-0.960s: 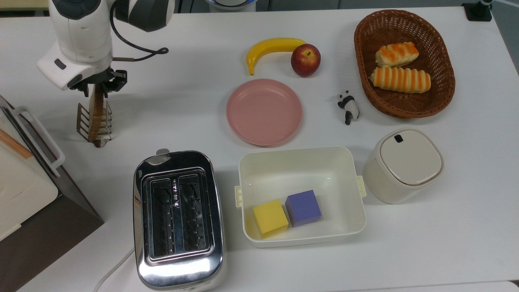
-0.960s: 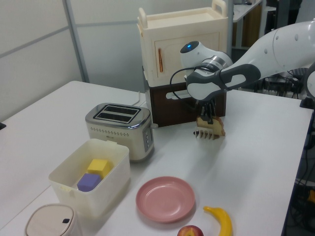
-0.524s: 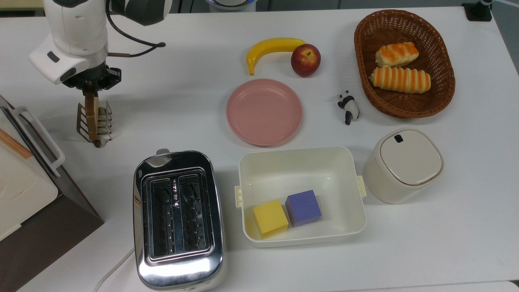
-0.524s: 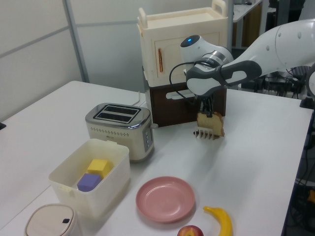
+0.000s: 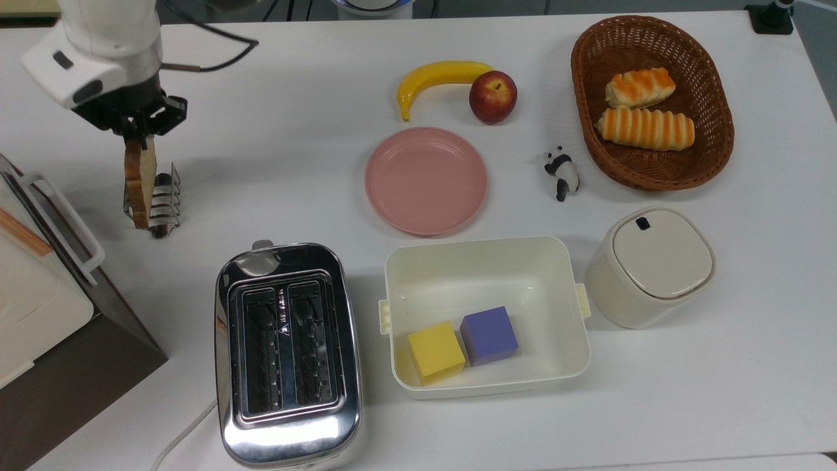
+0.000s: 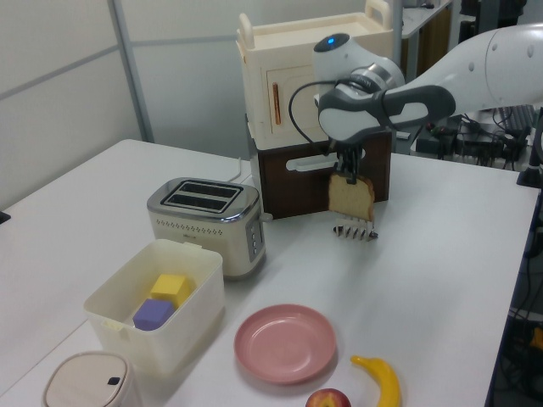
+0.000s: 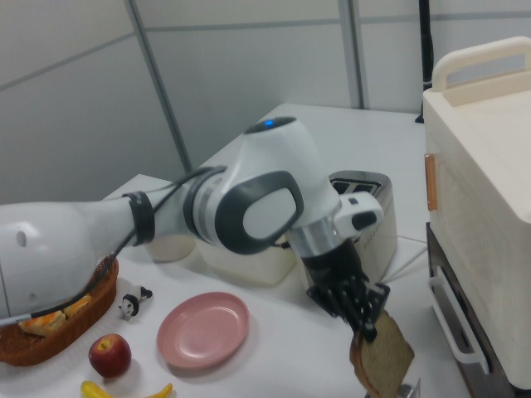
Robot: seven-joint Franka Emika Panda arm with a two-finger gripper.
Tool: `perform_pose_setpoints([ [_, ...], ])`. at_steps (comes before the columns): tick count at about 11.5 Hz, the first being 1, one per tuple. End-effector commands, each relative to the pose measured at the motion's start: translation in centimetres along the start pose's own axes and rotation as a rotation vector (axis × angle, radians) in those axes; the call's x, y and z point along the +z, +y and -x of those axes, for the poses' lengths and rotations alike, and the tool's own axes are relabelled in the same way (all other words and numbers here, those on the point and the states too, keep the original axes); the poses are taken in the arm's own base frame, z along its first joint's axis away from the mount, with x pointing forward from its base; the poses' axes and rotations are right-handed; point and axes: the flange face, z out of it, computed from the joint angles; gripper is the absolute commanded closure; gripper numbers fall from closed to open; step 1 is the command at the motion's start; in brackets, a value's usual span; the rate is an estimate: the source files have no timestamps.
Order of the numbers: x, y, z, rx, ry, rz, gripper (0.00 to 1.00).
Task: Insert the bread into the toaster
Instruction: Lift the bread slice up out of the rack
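Top view: end effector (image 5: 135, 134) pinches the bread (image 5: 139, 180) by its upper edge, slice hanging edge-on over the wire rack (image 5: 160, 203) at the top view's left. Toaster (image 5: 288, 353) sits on the white worktop (image 5: 294, 163) nearer the bottom edge, both slots empty; small marking between the slots, not legible. Left view: bread (image 6: 351, 197) upright and clear above the rack (image 6: 356, 230), held by the end effector (image 6: 349, 175), well apart from the toaster (image 6: 206, 222). Right view: end effector (image 7: 362, 330) clamped on the bread's (image 7: 383, 361) top corner, slice tilted, toaster (image 7: 365, 217) behind the arm.
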Motion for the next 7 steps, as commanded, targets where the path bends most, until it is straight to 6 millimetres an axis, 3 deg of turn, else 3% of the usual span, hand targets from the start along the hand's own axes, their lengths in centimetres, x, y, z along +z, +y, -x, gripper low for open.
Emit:
perform_pose_setpoints([
  [1, -5.5, -0.7, -0.6, 0.027, 0.064, -0.081, 0.85],
  [5, -12.6, -2.9, -1.7, 0.031, 0.150, -0.175, 0.85],
  [7, -14.4, -4.0, -1.9, 0.021, 0.197, -0.185, 0.85],
])
